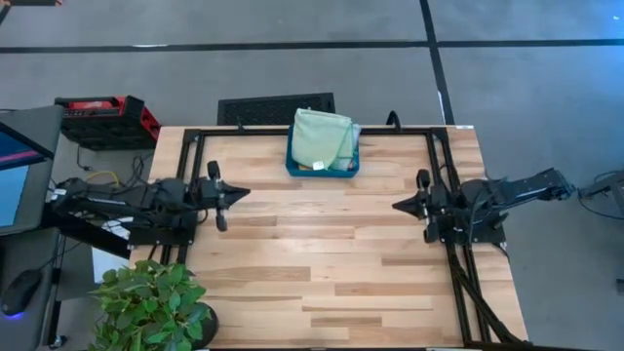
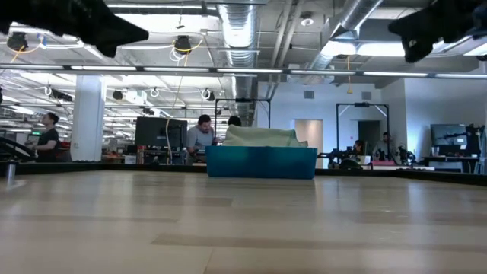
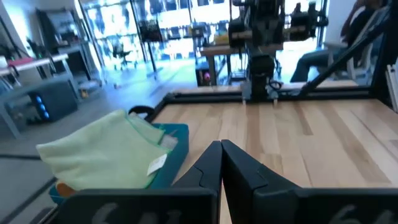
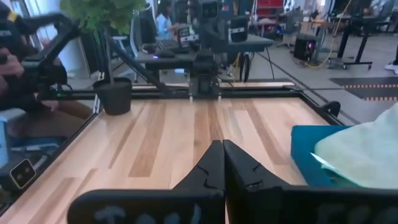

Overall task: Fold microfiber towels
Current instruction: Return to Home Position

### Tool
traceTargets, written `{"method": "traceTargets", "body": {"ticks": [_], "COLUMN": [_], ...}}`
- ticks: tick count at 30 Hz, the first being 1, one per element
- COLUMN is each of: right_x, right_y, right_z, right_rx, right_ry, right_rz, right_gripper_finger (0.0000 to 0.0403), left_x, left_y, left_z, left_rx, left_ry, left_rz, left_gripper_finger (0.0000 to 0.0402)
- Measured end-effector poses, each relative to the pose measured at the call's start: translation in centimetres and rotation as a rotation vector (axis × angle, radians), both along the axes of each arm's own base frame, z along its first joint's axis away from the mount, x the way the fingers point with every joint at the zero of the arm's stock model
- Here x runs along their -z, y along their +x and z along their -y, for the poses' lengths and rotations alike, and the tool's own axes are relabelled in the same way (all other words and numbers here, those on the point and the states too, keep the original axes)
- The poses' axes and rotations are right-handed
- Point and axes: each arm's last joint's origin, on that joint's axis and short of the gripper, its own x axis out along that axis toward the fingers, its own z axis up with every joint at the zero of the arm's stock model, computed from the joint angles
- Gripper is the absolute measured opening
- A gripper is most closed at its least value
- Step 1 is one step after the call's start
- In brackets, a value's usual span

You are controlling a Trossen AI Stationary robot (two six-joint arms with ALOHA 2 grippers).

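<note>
While our left hand (image 1: 240,193) and right hand (image 1: 400,205) hang closed and empty, we judge the soft, light green towel (image 1: 320,136), in the blue bin (image 1: 322,173) on the counter (image 1: 322,249), best pinched at an edge.

Overhead looks straight down, low skims the table (image 2: 243,221) level — wrists face each other across it.
</note>
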Motion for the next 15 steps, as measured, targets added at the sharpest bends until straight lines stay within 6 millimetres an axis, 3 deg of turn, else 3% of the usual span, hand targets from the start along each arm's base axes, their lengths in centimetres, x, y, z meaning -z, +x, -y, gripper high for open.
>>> {"method": "traceTargets", "body": {"ticks": [6,15], "right_x": [2.6,4.7], "right_y": [0.1,-0.3], "right_z": [0.0,0.1], "right_rx": [0.008,0.007], "right_ry": [0.031,0.077], "right_rz": [0.035,0.094], "right_gripper_finger": [0.0012,0.0012], "left_x": [2.7,6.2], "left_y": [-1.6,-3.1], "left_z": [-0.1,-0.3], "left_rx": [-0.001,-0.002], "left_ry": [0.006,0.007], "left_rz": [0.086,0.153], "left_gripper_finger": [0.0,0.0]}}
